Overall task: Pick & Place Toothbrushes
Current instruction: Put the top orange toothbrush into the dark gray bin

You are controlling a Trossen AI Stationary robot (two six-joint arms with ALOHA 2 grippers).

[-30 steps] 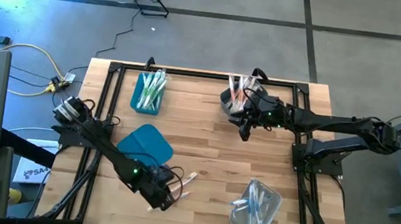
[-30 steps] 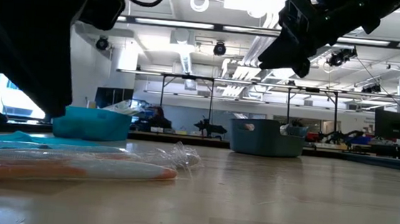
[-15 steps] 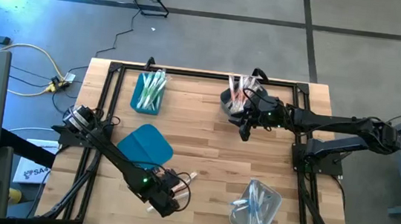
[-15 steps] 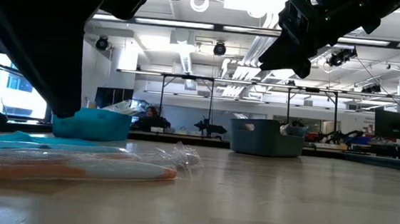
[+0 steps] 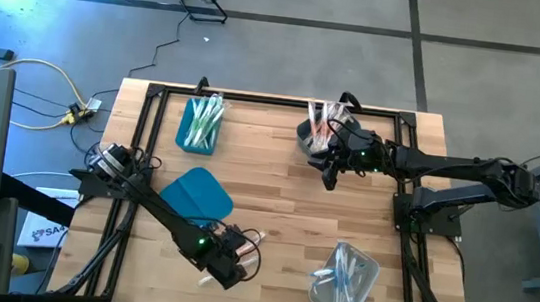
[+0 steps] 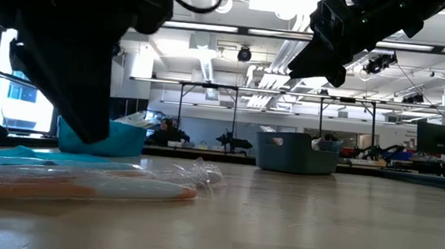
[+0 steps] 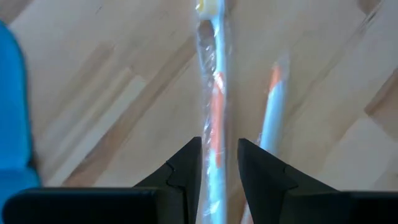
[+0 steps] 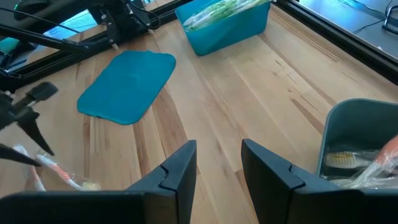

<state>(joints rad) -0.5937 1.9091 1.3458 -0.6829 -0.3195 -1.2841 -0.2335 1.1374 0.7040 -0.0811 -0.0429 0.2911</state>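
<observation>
We found the left gripper (image 7: 219,163) low over the table's near edge, just beyond the teal lid (image 5: 195,192) on the side away from the teal bin (image 5: 200,124). Its jaws stood part-open, straddling a wrapped orange toothbrush (image 7: 214,93) w/o visibly clamping it. A second wrapped toothbrush (image 7: 272,109) lay just beside the first, approx. parallel.

The right gripper (image 5: 329,178) hung by the grey bin (image 5: 314,136), well apart from the lid, jaws part-open, nothing between them. The clear bin (image 5: 343,279) sat nearer the front edge and held several brushes.

Risks, in our judgement: the crinkled wrapper may slip as the jaws close; the neighbouring brush lies close enough to be nudged or caught too; a low approach could scrape fingertips on the wood.
</observation>
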